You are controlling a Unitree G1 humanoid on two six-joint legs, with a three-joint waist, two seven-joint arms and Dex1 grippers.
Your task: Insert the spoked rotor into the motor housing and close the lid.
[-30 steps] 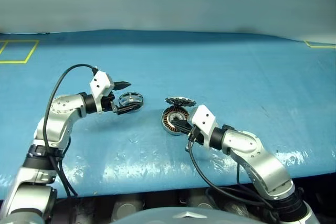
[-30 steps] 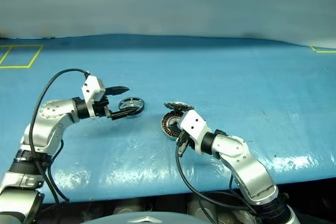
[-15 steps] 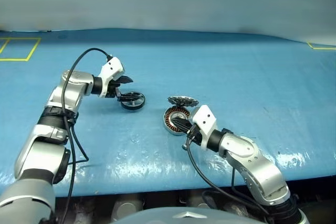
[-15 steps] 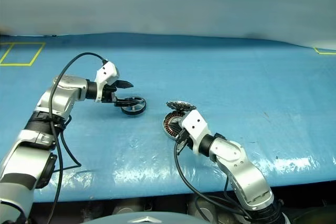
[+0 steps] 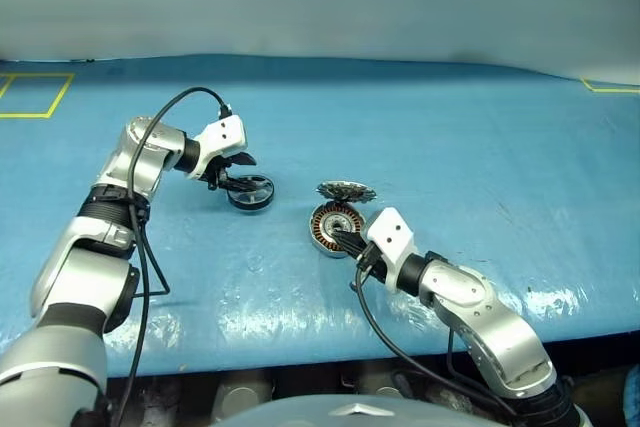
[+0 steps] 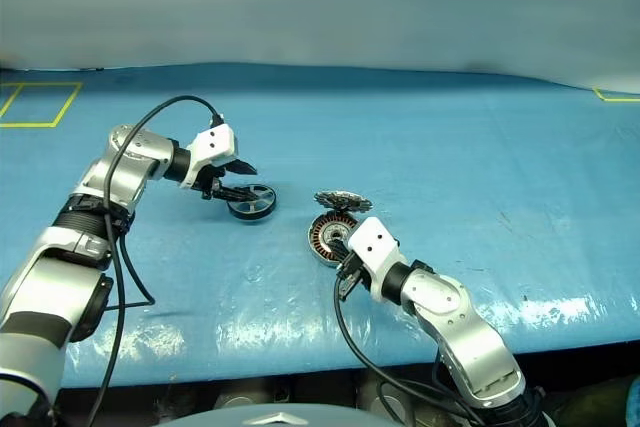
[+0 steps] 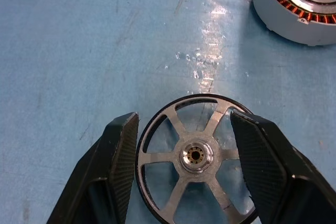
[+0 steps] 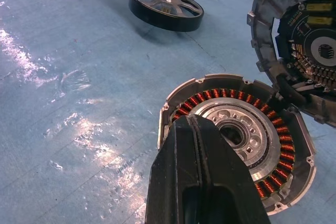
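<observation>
While the spoked rotor (image 7: pixel 195 178) lies flat on the blue table (image 5: pixel 450 137), left of frame centre, the left gripper (image 7: pixel 184 156) straddles its rim, fingers parted, nothing gripped. Rotor looks light, rigid, smooth-edged; best pinched across the rim. Right gripper (image 8: pixel 195 145) is closed and empty over the housing (image 8: pixel 262 129).
</observation>
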